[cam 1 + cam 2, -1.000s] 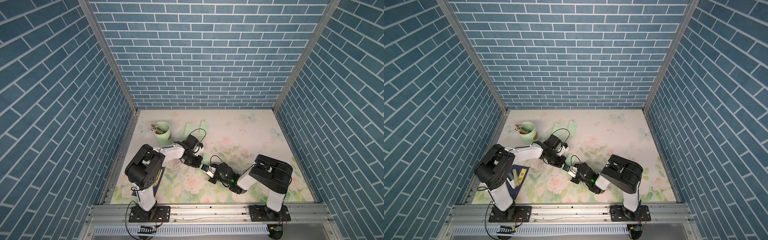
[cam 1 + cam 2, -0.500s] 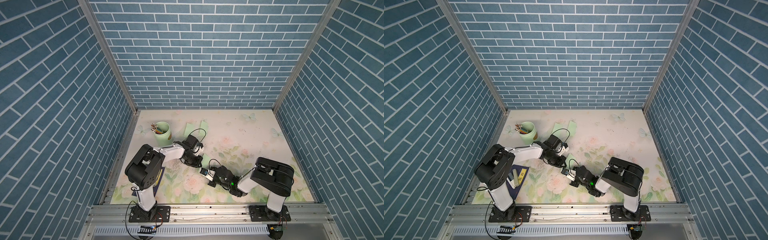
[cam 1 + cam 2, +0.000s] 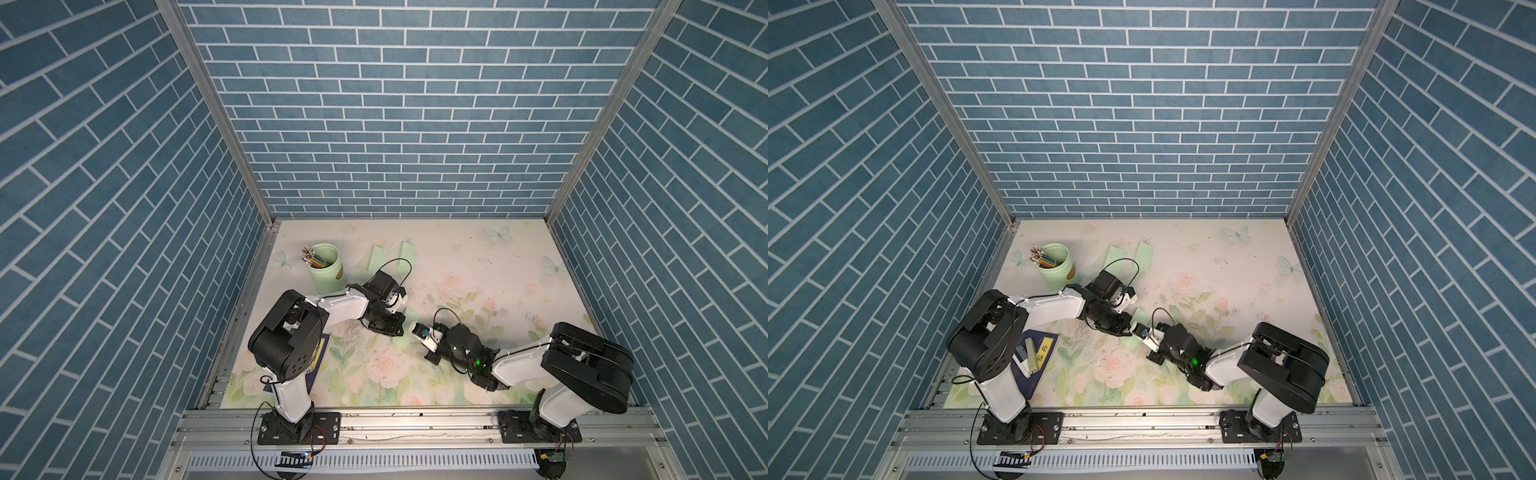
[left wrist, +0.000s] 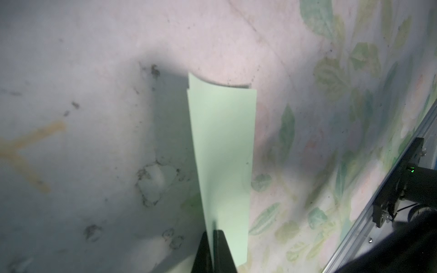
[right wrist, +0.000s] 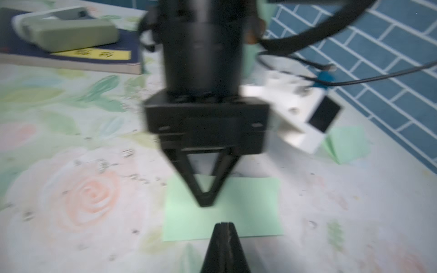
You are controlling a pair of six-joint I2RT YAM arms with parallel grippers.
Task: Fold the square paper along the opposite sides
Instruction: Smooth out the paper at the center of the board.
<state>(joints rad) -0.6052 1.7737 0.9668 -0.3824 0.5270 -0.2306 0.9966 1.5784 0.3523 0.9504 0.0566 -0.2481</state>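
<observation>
The paper (image 5: 248, 208) was pale mint green on a bench (image 3: 478, 266) printed with pink roses and green leaves. The walls (image 3: 395, 124) were blue brick; the book (image 3: 1040, 357) looked navy, perhaps yellow-labelled.

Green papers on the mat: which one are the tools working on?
The folded green paper at mat centre, between the left tool and right tool. The two other green papers lie untouched by the back wall.

We see a tabletop (image 3: 478, 282) covered in a pale floral-printed sheet. On it lie a folded light green paper rectangle (image 5: 222, 212), two more light green paper strips (image 3: 392, 255) near the back, a mint green cylindrical pencil cup (image 3: 325, 268) holding coloured pencils, and a dark blue book (image 3: 1040, 357) carrying a grey-green stapler (image 3: 1030, 351).
</observation>
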